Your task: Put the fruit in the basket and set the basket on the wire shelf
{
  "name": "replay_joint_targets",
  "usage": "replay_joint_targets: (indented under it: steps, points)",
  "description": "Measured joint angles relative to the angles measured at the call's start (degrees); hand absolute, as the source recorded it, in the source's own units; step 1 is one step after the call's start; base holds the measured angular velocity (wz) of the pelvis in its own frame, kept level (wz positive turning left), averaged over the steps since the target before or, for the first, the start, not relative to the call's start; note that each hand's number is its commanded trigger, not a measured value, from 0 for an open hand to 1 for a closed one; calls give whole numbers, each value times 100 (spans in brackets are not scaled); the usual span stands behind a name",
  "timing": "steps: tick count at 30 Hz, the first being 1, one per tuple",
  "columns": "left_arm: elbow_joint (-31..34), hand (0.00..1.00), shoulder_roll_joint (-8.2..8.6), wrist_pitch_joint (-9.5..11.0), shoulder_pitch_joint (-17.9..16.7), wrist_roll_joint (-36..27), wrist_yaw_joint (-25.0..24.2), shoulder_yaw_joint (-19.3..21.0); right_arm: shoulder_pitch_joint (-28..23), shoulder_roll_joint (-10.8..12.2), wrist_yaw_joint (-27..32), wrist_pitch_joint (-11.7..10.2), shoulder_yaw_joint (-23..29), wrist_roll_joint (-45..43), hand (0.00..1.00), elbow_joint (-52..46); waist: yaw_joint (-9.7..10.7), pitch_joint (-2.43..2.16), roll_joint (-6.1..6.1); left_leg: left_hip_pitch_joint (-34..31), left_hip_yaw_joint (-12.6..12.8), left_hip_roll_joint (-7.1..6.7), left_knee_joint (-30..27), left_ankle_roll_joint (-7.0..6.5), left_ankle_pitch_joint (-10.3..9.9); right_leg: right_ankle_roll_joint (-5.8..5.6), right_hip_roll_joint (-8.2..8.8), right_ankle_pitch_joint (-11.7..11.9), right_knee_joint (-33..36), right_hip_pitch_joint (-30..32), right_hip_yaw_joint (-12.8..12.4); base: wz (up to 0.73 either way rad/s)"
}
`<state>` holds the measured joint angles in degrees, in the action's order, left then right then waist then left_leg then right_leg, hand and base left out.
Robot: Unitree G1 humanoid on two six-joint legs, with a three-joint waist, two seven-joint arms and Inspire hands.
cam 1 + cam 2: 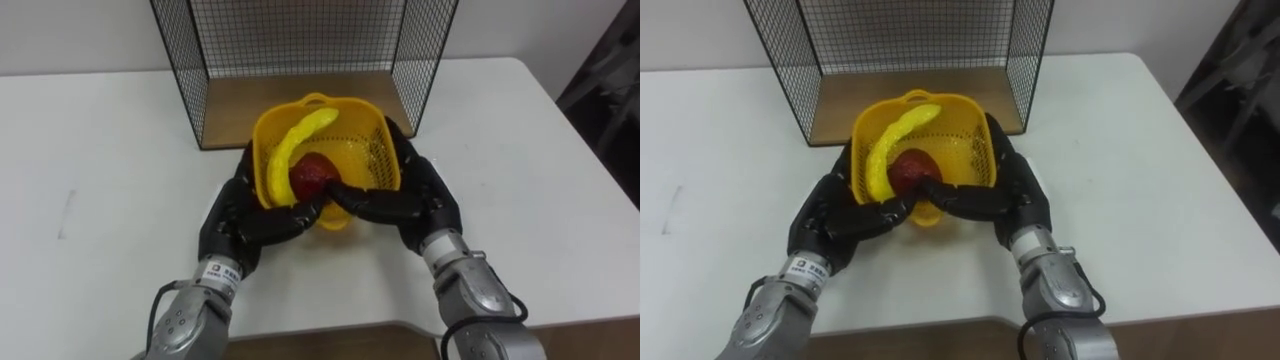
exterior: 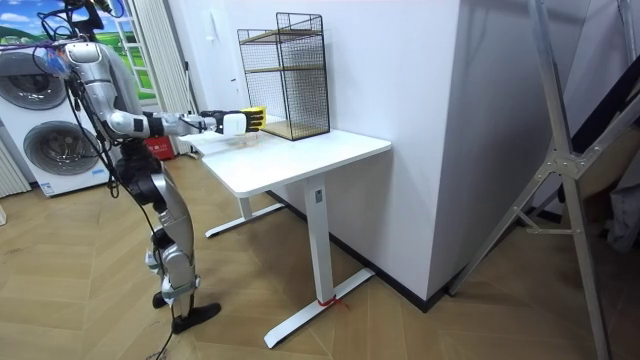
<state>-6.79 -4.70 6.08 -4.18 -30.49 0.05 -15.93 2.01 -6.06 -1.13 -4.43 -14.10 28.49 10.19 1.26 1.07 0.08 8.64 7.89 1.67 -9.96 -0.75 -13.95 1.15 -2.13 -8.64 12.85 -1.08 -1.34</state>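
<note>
A yellow basket (image 1: 372, 158) holds a yellow banana (image 1: 290, 145) lying along its left wall and a red fruit (image 1: 313, 172) at its bottom. My left hand (image 1: 243, 222) clasps its left side and my right hand (image 1: 422, 195) its right side. Their fingers reach over the near rim and meet by the red fruit. The basket's far rim is at the open front of the black wire shelf (image 1: 300, 40), by the shelf's wooden bottom board (image 1: 235, 108). I cannot tell whether the basket rests on the table. In the room view I stand at the table's end with both arms stretched toward the shelf (image 2: 290, 75).
The white table (image 1: 100, 160) spreads wide on both sides of the basket. The shelf stands at its far edge by the wall and has an upper level (image 2: 282, 37). Washing machines (image 2: 45, 130) stand behind me on the room view's left.
</note>
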Motion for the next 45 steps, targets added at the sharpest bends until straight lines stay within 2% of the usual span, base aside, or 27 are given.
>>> replay_joint_targets:
  steps: [5,10,15,20,23,33,34,35,36,37,38,39,40,41,42,43,44,45]
  points:
    - [62,0,11,9,192,15,164,0,0,36,139,0,24,-172,0,-328,2,-2,0,-7,1,0,-47,0,0,1,2,1,21,-5,-1,0]
    - [371,0,11,39,209,15,197,2,2,41,158,-126,41,-171,0,-520,2,-23,-15,9,8,1,-48,0,0,5,1,3,38,-9,-4,0]
    - [539,0,14,39,209,13,277,2,3,49,266,-131,33,-162,0,-701,-9,-24,-17,9,12,1,-62,0,0,4,2,3,65,0,0,0]
    - [807,0,33,56,211,15,356,2,3,123,359,-238,28,-157,0,-866,-6,-25,-14,15,12,1,-84,0,0,5,4,4,81,2,4,0]
    - [810,0,76,90,214,11,356,1,3,124,359,-307,26,-174,0,-877,-4,-26,-14,38,11,0,-88,0,0,5,6,3,85,0,4,0]
    - [809,0,77,102,212,21,411,-3,2,126,358,-325,-12,-139,0,-875,-21,-21,-22,19,21,11,-224,17,-12,20,4,-23,226,2,19,-1]
    - [808,0,76,122,212,24,413,13,1,136,357,-339,-17,-136,0,-872,-45,0,-55,1,59,24,-328,47,-33,41,5,-76,354,57,20,-17]
    - [808,0,76,158,212,24,415,13,2,134,342,-353,-19,-120,0,-866,-118,24,-105,-39,136,59,-537,70,-144,84,0,-216,586,180,38,-20]
    - [794,0,82,190,210,29,419,9,1,136,302,-366,-16,-107,0,-860,-139,27,-128,-151,136,124,-902,98,-347,127,-20,-396,883,274,84,-14]
    - [784,0,81,191,211,28,423,9,0,137,294,-371,-20,-82,0,-853,-144,23,-142,-225,135,162,-1116,121,-436,150,-32,-485,1020,313,107,0]
    - [758,0,73,195,211,28,424,9,-1,149,286,-375,-23,-39,0,-810,-156,24,-204,-373,133,208,-1595,182,-532,189,-37,-656,1301,368,122,3]
    - [738,0,69,201,210,25,424,10,-1,159,280,-375,-23,-34,0,-785,-158,19,-242,-500,135,236,-1918,189,-537,240,-34,-739,1414,397,122,0]
    - [709,0,73,202,208,16,427,5,-2,142,256,-375,-25,-11,0,-766,-171,23,-235,-816,130,377,-2686,192,-533,301,-92,-820,1544,404,138,-12]
    - [709,0,72,214,206,-15,429,5,-4,122,229,-375,-25,27,0,-765,-193,27,-142,-1100,59,566,-3417,200,-522,326,-218,-905,1670,403,124,-17]
    - [709,0,66,225,205,-24,429,6,-8,128,224,-375,-26,38,0,-766,-202,31,-110,-1201,-23,627,-3679,204,-498,363,-272,-937,1736,400,115,-24]
    - [703,0,60,247,205,-23,429,8,-18,139,223,-376,-32,55,0,-765,-216,35,-95,-1349,-113,718,-4083,239,-388,427,-370,-995,1847,379,60,-19]
    - [675,0,56,259,202,-12,427,5,-31,133,220,-375,-37,53,0,-761,-233,43,-114,-1537,-210,758,-4408,256,-144,483,-425,-1025,1890,322,9,-14]
    - [673,0,54,261,186,-13,424,3,-44,133,211,-376,-38,63,0,-757,-231,25,-151,-1621,-260,737,-4550,259,-8,509,-433,-1041,1905,259,-42,8]
